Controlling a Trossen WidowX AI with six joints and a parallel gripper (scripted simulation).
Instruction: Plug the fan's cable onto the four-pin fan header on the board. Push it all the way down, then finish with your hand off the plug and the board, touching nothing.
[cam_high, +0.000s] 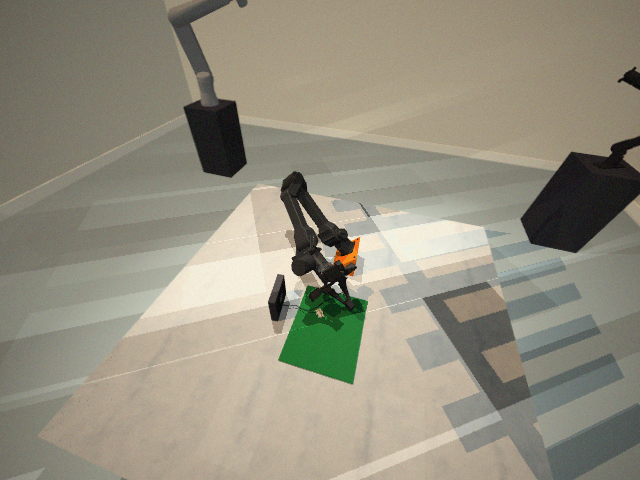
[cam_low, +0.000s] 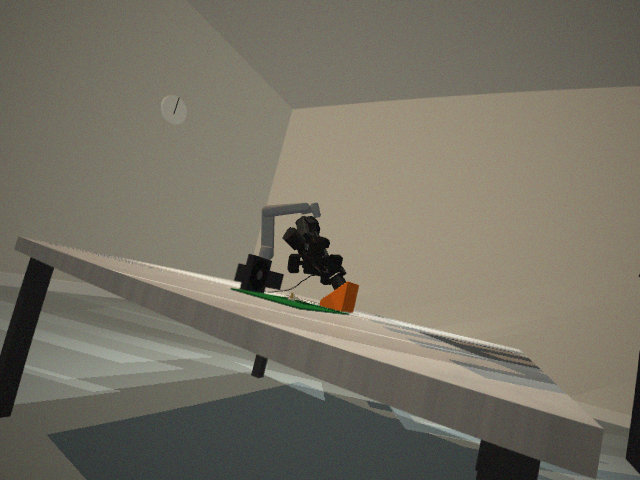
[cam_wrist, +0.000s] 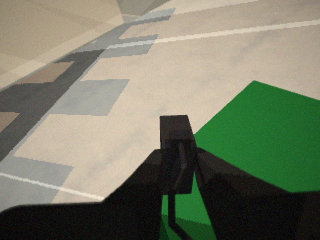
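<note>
- In the top view, the black arm (cam_high: 305, 222) (cam_low: 312, 248) is reaching from its base at the orange block toward the green board (cam_high: 330, 346) (cam_low: 305, 304) (cam_wrist: 260, 135).
- The gripper (cam_high: 349, 303) (cam_low: 338, 281) (cam_wrist: 177, 155) is appearing by the board's far right corner in that view, tilting downward; its exact height above the surface is staying unclear.
- Its fingers are clamping on the dark plug (cam_wrist: 176, 130), which is sticking out past their tips in the wrist view.
- The cable (cam_high: 297, 307) (cam_low: 294, 285) (cam_wrist: 171, 210) is running from the plug back to the fan, and is passing above the board in the exterior view.
- The black fan (cam_high: 277, 298) (cam_low: 255, 273) is standing upright just beside the board's left edge in the top view.
- The small pale header (cam_high: 317, 311) (cam_low: 292, 296) is sitting inside the board's far left part, apart from the gripper; its pins are showing too small to count.
- The orange block (cam_high: 347, 260) (cam_low: 341, 299) is resting beyond the board's far edge, toward its far right corner, partly hiding behind the arm from above.
</note>
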